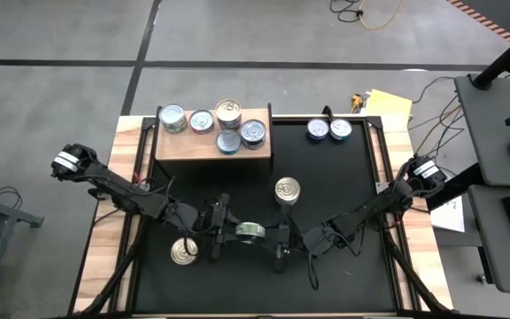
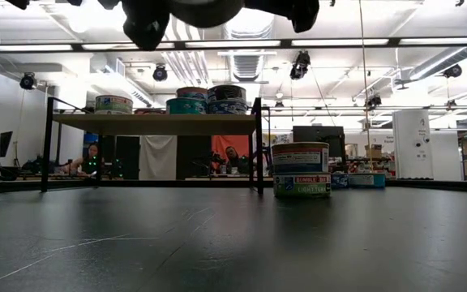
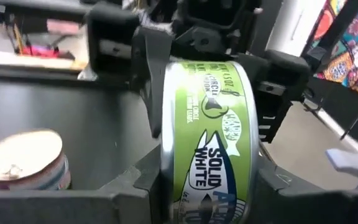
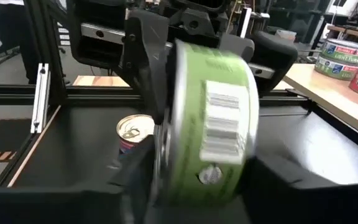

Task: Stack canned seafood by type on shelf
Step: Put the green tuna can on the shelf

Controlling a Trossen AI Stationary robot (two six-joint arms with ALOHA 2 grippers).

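Mid-desk handover: the green-label can (image 1: 250, 232) hangs between both arms, left gripper (image 1: 222, 232) and right gripper (image 1: 277, 237) each pinching it. Right should let go only once left's hold is square, then carry to the shelf (image 1: 212, 146).

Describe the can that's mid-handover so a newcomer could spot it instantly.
On the black table, look in front of the wooden shelf, where the two arms meet. Between the left hand and right hand is the green-labelled can, turned on edge and lifted; the other cans sit flat.
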